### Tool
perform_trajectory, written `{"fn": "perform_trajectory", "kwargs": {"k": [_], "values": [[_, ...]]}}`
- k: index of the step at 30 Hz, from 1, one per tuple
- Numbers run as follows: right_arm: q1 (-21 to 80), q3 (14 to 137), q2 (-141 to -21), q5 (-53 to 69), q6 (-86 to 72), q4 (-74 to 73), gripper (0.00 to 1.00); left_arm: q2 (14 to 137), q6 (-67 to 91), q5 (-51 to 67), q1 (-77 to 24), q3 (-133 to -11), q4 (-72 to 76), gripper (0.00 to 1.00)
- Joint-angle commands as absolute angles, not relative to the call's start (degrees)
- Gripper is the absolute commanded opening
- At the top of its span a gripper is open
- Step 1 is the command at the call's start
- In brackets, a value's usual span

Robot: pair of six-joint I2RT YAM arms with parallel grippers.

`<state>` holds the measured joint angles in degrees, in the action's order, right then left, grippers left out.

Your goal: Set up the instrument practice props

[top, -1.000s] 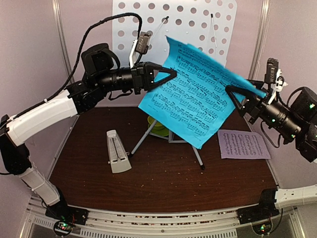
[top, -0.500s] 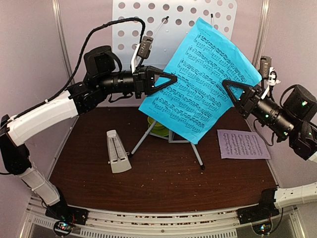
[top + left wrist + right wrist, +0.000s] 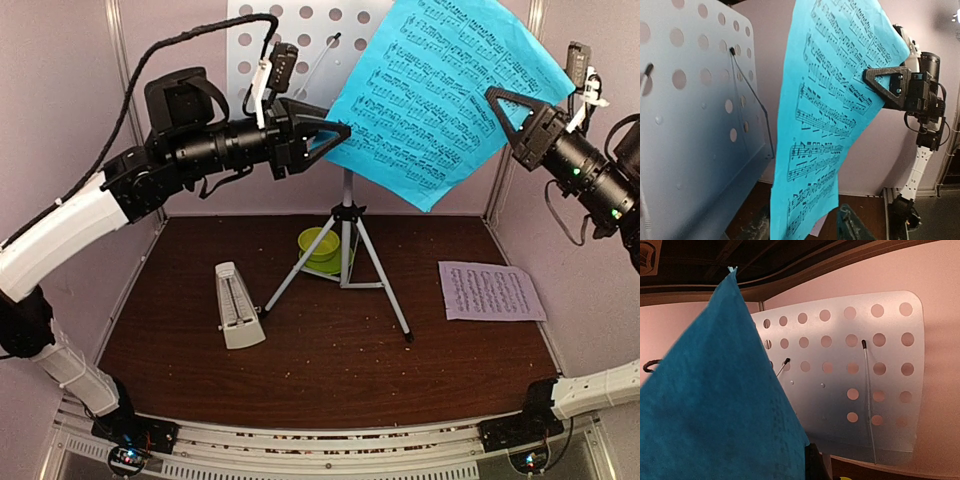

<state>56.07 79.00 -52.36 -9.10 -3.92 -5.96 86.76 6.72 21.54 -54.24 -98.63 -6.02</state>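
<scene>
blue sheet (image 3: 440,90) aloft before stand (image 3: 300,40), not on it | my right pincer (image 3: 493,96) clamps its right edge; my left pincer (image 3: 343,129) stands parted at its left corner | done: stand upright | left, I judge: seat both sheets, see to metronome (image 3: 237,308) | count: 2 sheets (pink sheet (image 3: 490,290) flat on table), 1 stand, 1 metronome

Left arm (image 3: 70,225), mine: white shells on the long links, black joints, a black ribbed forearm. One thick black braided cable (image 3: 180,45) runs along it. Right arm (image 3: 585,170), mine: black ribbed barrel with small green lights, and a white link low down. Left gripper (image 3: 343,130) and right gripper (image 3: 492,95): black triangular open-frame fingers. A small black camera on a white bracket sits at each wrist. Two black bases (image 3: 130,435) carry green and red lights.
</scene>
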Motion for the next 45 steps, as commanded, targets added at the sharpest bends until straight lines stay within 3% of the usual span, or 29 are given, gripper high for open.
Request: {"fn": "perform_trajectory", "kwargs": {"k": [1,8,19,24,34,42,45], "values": [[54.84,85.27,-54.95,-12.07,1.94,-12.34,0.0,84.35,-8.47,0.08,-58.82,-104.57,-10.62,0.45],[52.46,92.19,-58.92,-12.59,5.11,-13.32,0.0,87.12,-20.82,-24.13,-62.88,-109.62,-5.32,0.5],[48.12,97.3,-63.95,-10.05,6.52,-11.67,0.0,103.31,-37.24,-34.8,-63.02,-128.11,-4.72,0.59],[46.83,99.14,-65.61,-8.15,6.05,-10.81,0.0,106.49,-41.28,-37.3,-63.0,-132.03,-2.0,0.5],[45.79,102.1,-68.31,-5.7,5.97,-10.82,0.0,107.02,-44.88,-42.18,-62.76,-131.44,-1.06,0.46],[45.7,103.04,-68.91,-5.62,6.23,-11.1,0.0,106.53,-44.62,-42.79,-62.32,-130.61,-2.13,0.29],[45.68,103.06,-68.78,-6.02,6.74,-11.12,0.0,106.12,-44.96,-43.13,-62.4,-130.08,-1.06,0.19]]}}
